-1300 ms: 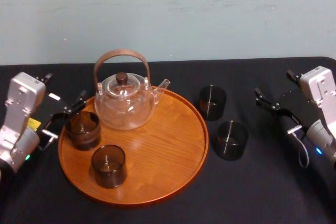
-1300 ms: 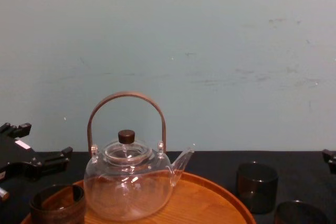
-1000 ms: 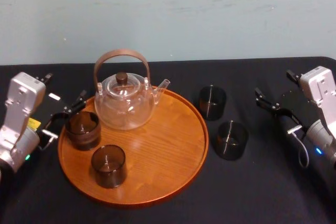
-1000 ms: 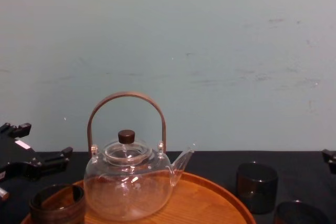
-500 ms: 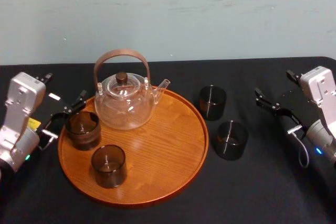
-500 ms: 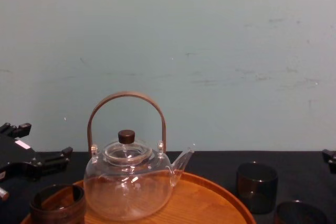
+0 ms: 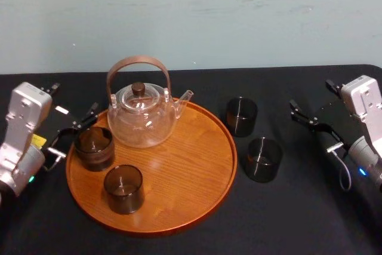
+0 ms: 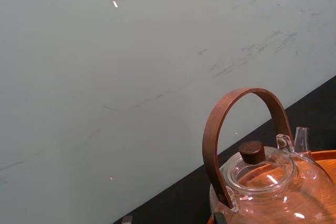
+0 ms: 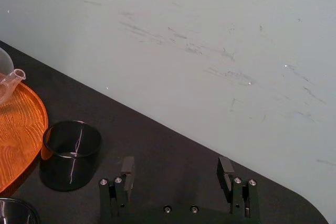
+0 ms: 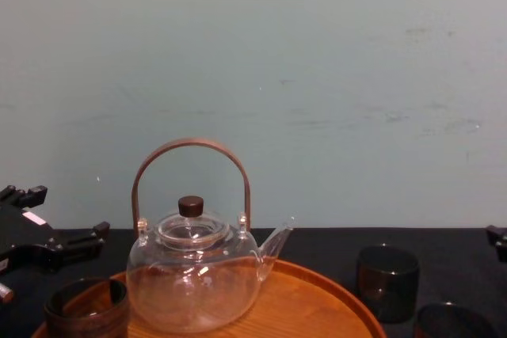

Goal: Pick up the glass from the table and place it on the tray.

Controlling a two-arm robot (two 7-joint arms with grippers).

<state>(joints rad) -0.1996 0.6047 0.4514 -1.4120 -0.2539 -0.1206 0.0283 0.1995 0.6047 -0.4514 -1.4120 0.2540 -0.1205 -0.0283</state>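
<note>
My right end effector (image 9: 177,167) hangs empty with its fingers apart, over the table (image 7: 298,219) to the right of two dark glasses. The nearer glass (image 7: 263,159) stands just off the tray (image 7: 185,195) rim, with the farther glass (image 7: 242,116) behind it. I judge them light, rigid, slick and breakable, so I'd pinch gently across the wall below the lip. My left end effector (image 7: 71,134) sits spread by the tray's left edge.
</note>
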